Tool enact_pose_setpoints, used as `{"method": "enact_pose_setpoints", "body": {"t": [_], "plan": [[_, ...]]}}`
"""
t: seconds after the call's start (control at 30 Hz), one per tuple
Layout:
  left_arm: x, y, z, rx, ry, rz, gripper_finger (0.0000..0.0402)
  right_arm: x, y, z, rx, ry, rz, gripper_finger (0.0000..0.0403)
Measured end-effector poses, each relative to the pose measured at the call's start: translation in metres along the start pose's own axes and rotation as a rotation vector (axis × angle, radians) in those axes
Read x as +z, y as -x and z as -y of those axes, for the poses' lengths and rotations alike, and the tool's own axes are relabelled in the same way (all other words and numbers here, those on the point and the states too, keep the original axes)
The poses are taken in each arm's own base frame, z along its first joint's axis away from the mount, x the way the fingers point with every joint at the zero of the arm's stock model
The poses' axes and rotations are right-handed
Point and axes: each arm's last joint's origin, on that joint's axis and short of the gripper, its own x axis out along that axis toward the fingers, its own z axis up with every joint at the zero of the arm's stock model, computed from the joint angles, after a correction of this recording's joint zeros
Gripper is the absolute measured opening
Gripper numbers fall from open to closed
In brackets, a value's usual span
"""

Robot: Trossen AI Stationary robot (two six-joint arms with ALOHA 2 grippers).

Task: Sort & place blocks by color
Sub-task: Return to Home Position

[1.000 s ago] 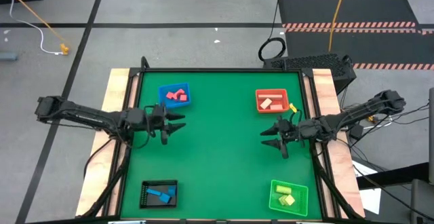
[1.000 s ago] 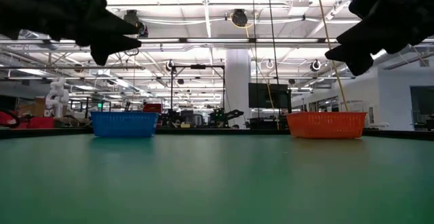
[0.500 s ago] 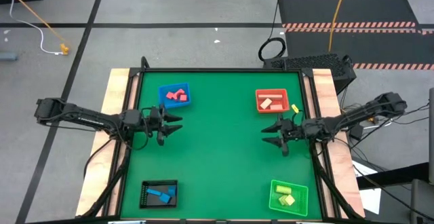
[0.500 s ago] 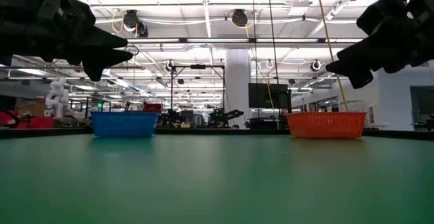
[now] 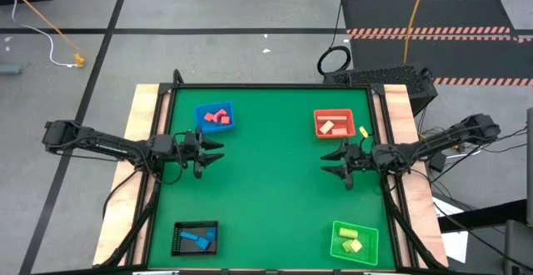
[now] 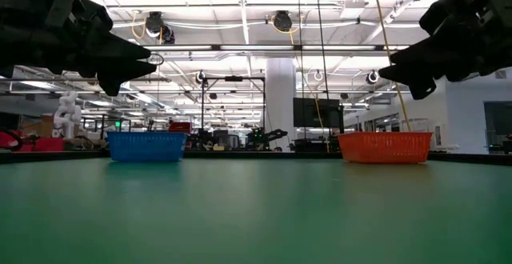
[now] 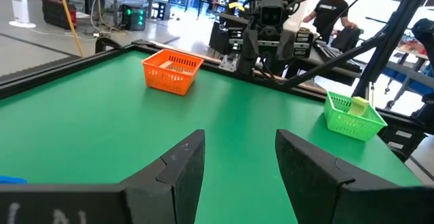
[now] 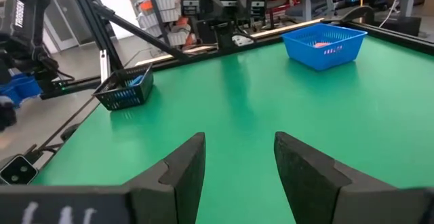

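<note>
High view, left to right: left gripper, fingers open and empty, has drawn back slightly toward the frame's left; right gripper likewise open and empty, has shifted slightly toward the frame's top. Blocks lie inside the four baskets, so sorting looks finished.

Pink-red blocks: several small pieces, jumbled, inside blue tray, counter far-left area. Cream-tan blocks: a couple of pale bars lying flat, inside red tray, counter far-right area. Lone yellow tag, not a block: small, tilted, on the right gripper's cable, at counter's right edge by that red tray. Blue blocks: flat bar pieces inside black tray, counter near-left corner. Yellow blocks: two or three small chunks inside green tray, counter near-right corner. Exact shapes too small to tell.
</note>
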Motion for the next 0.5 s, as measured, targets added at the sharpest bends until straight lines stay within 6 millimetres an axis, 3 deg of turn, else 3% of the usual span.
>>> {"method": "enact_pose_setpoints", "body": {"t": [0.5], "plan": [[-0.0004, 0.0000, -0.0001, 0.002, -0.085, -0.004, 0.0182, 0.0000, 0.0000, -0.0001, 0.003, 0.000, 0.000, 0.0167]]}}
